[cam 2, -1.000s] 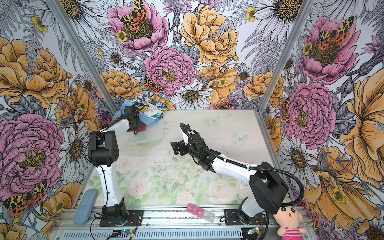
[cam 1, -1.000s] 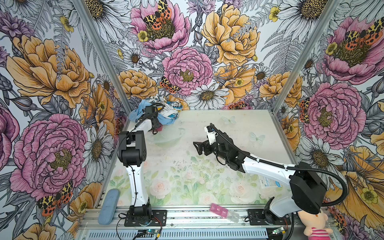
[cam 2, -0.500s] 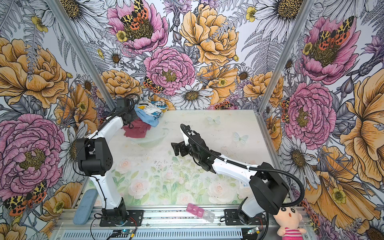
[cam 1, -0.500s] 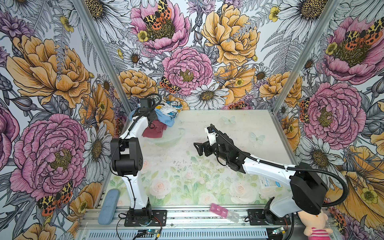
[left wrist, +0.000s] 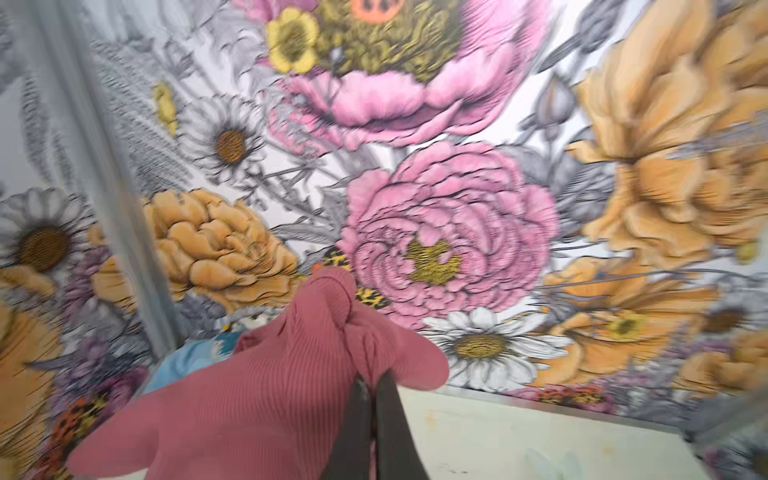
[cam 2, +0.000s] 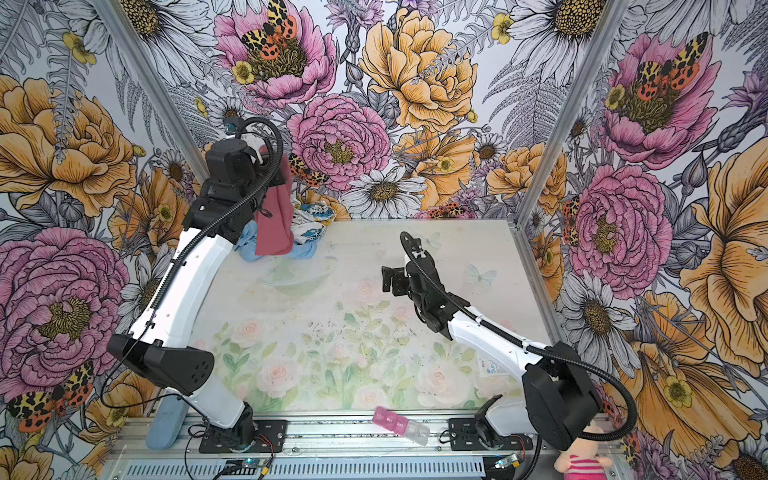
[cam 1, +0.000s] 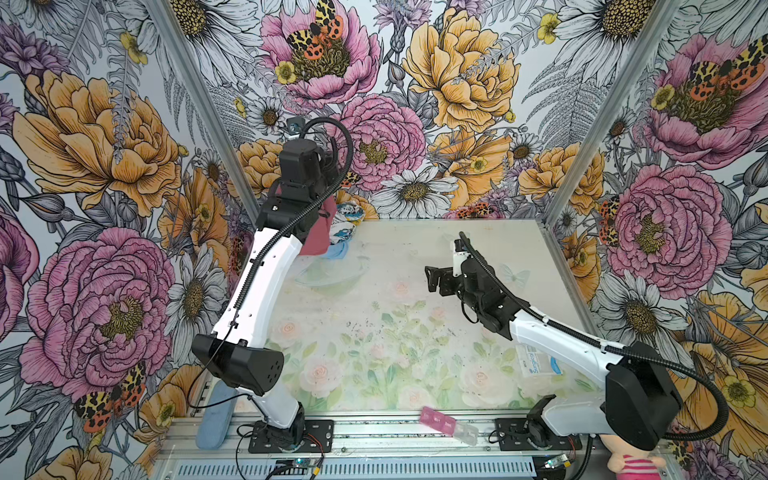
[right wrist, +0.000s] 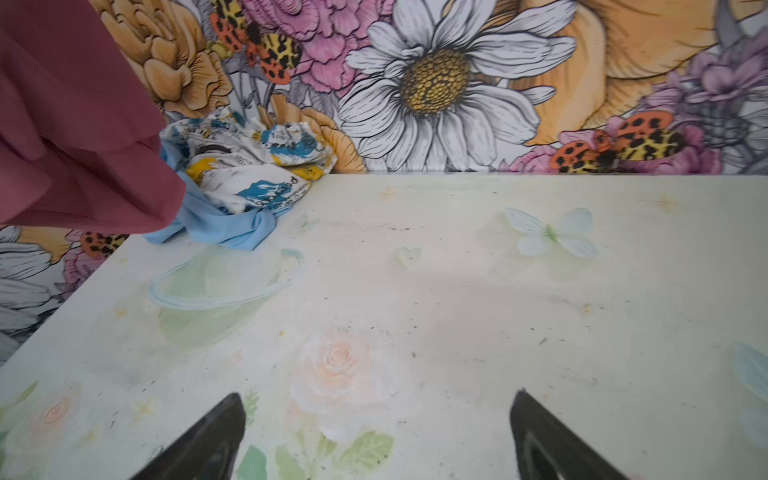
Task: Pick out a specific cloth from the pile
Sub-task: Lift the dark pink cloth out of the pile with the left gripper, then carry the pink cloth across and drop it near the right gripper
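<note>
Where the left fingers (left wrist: pixel 395 424) press together, 2 dark narrow blades with barely a slit between them, a bunched ridge of the cloth (left wrist: pixel 270 395) is pinched at their tips. Up close the cloth is dusty rose-red, matte and finely ribbed. The ribs run along soft, rounded folds that swell on either side of the grip.

In both top views the cloth (cam 1: pixel 318 237) (cam 2: pixel 272 224) hangs from the raised left arm as a long limp panel with a straight lower hem, above the far left corner of the tabletop (cam 1: pixel 395 332). It hangs in front of the pile (cam 2: pixel 305 226), which lies on the tabletop in that corner against the flowered wall. Whether the hem touches the pile cannot be told.

The right wrist view shows the pile's 2 pieces. The blue cloth (right wrist: pixel 224 228) is thin, smooth and light, crumpled into loose loops that spill onto the tabletop. On top of it sits the printed cloth (right wrist: pixel 249 166), a wrinkled white lump with blue and yellow patches and small dark lettering.

The right fingers (right wrist: pixel 208 440) stand spread wide, 2 black wedge-shaped tips with nothing between them. They are held well above the middle of the tabletop, well apart from the cloth. The tabletop is flat, pale and matte, printed with faded roses, green leaves and a white butterfly, and flecked with small dark specks.
</note>
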Robot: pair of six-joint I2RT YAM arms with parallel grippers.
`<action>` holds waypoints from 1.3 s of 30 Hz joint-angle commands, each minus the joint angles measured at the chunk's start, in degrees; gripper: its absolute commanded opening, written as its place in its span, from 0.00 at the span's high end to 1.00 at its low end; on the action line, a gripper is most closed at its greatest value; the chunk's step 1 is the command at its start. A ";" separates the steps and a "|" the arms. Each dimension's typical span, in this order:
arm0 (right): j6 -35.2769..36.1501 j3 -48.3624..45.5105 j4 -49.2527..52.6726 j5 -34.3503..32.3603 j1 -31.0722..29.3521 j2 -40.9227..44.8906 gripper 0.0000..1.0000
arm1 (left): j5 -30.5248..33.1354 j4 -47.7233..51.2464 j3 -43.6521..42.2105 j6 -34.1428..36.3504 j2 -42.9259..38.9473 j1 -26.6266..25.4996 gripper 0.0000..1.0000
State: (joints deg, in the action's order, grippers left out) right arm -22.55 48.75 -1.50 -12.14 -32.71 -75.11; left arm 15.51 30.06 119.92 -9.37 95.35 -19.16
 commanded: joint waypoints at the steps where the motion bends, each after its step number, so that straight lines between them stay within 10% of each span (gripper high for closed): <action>1: 0.34 -2.58 4.53 -3.80 2.41 7.62 0.01 | -12.43 -2.45 3.57 2.20 3.39 -4.08 1.00; 12: 1.37 -9.12 14.57 -9.78 6.68 26.56 0.00 | -32.98 -4.12 16.78 1.40 23.46 -18.46 1.00; 15: 1.36 -9.88 15.63 -10.50 7.15 28.43 0.00 | -45.86 -4.11 16.32 2.02 28.87 -19.82 0.89; 19: 1.50 -9.34 16.58 -10.95 7.68 28.11 0.01 | -45.85 -4.07 10.42 1.66 30.70 -20.51 0.67; 28: -3.73 -6.04 20.47 -13.15 10.86 18.53 0.00 | -28.57 -6.32 -20.36 10.24 6.94 -18.03 0.02; 39: -16.96 -11.45 24.19 -4.13 18.23 4.15 0.09 | -35.54 6.15 -46.91 23.23 -16.68 -16.03 0.01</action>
State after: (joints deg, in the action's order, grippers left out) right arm -35.27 39.09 21.04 -18.35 -15.33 -68.82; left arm -17.85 31.86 77.03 8.32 78.63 -34.46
